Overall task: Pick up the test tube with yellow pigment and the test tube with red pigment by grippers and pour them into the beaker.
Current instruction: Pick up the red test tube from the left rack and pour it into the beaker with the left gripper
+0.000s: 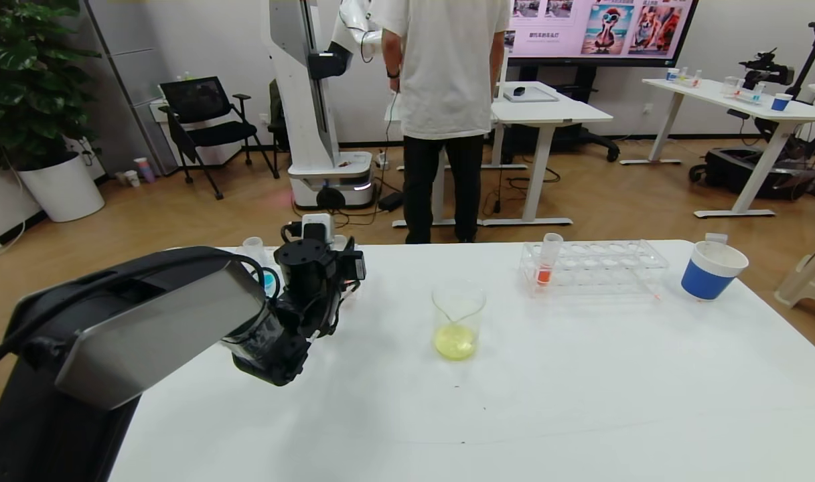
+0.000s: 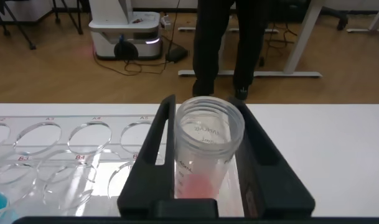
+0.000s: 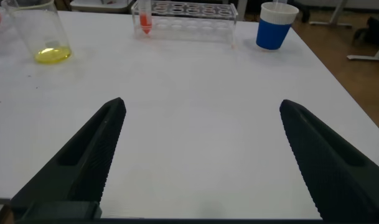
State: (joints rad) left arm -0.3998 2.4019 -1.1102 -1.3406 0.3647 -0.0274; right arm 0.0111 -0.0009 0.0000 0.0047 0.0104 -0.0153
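Observation:
The beaker [image 1: 457, 321] stands mid-table with yellow liquid in its bottom; it also shows in the right wrist view [image 3: 37, 31]. My left gripper [image 1: 317, 268] is at the far left of the table over a clear rack [image 2: 58, 146]. Its fingers [image 2: 153, 149] are shut on an upright clear tube with pinkish-red liquid in its bottom [image 2: 205, 155]. Another tube with orange-red liquid [image 1: 548, 261] stands in the left end of the right-hand rack [image 1: 601, 264]. My right gripper [image 3: 201, 109] is open and empty above bare table. No tube with yellow liquid is in view.
A white cup with a blue sleeve [image 1: 712, 269] stands right of the right rack. Turquoise-blue liquid [image 1: 268, 281] shows in the left rack beside my left wrist. A person [image 1: 444, 114] stands beyond the table's far edge.

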